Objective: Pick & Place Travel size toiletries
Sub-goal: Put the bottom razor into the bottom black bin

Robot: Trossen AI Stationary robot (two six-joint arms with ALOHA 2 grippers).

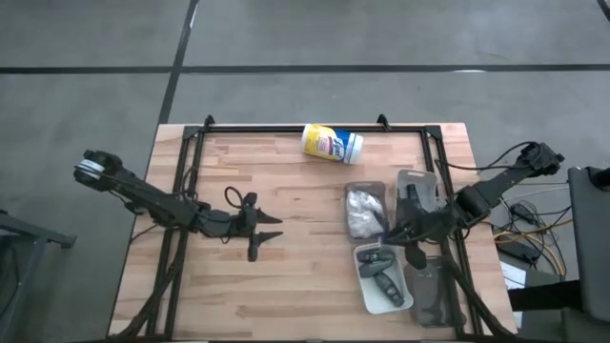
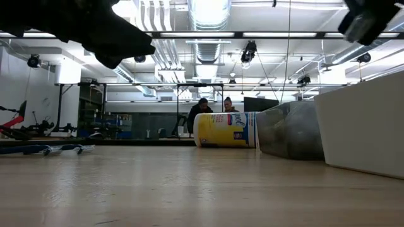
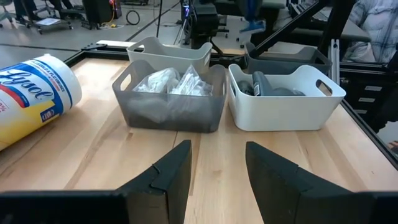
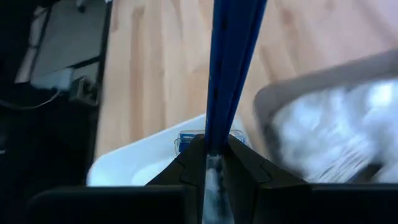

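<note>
Blue and slim, a stick (image 4: 231, 68) is seen in the right wrist view pinched between the closed fingers of the right gripper (image 4: 213, 163), presumably for carrying; a white tray (image 4: 134, 163) lies beyond them. In the left wrist view, the left gripper (image 3: 217, 163) is held partly open and empty, white packets (image 3: 166, 83) lying ahead in a grey tray (image 3: 171, 111). From above, the right gripper (image 1: 408, 232) is seen over the trays.
</note>
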